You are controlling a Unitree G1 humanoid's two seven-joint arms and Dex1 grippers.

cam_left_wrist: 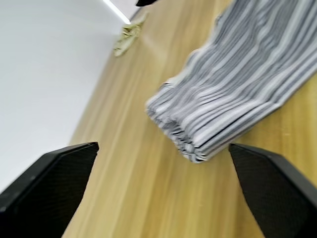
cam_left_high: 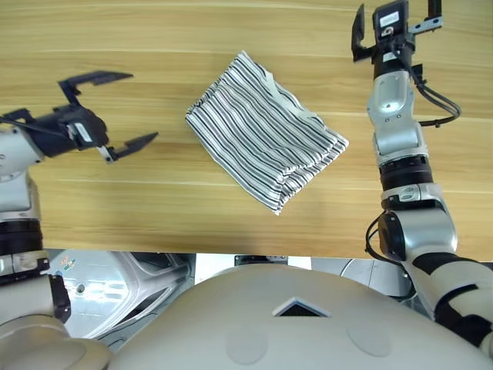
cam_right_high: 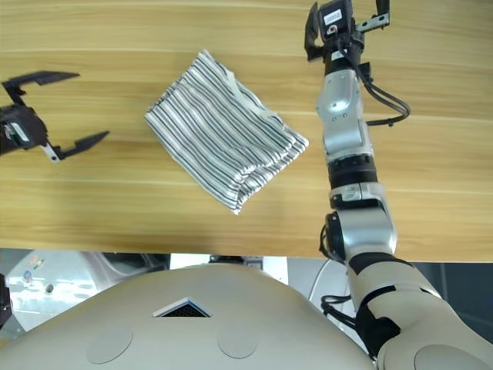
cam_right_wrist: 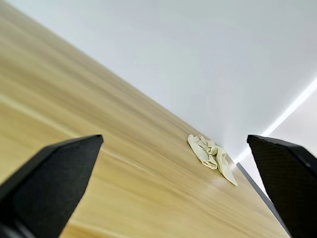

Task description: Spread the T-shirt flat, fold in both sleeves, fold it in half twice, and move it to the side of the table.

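Light wood tabletop (cam_left_high: 231, 31), w/ a white wall (cam_right_wrist: 198, 49) behind its far end. The T-shirt (cam_left_high: 262, 146) lies mid-tabletop, folded to a compact striped rectangle, set diagonal w/ one corner toward the near edge. Neither claw touches it.

Head views give the full outline: four corners, the pale collar band showing on the far-right side, bare wood all round. A strip of wood lies between its near corner and the tabletop's front edge.

Left wrist view gives the near detail: stacked layers at one corner, edges slightly uneven, the lowest flat on the wood.

Both wrist views bring in a pale crumpled rag (cam_right_wrist: 213, 157) at the tabletop's far end by the wall, well apart from the shirt.

Left claw (cam_left_high: 143, 105) is spread wide, holding nothing, over wood to the shirt's left w/ a clear gap between. Right claw (cam_right_wrist: 174, 138) is also wide and holding nothing, out past the shirt's far-right side, well apart.
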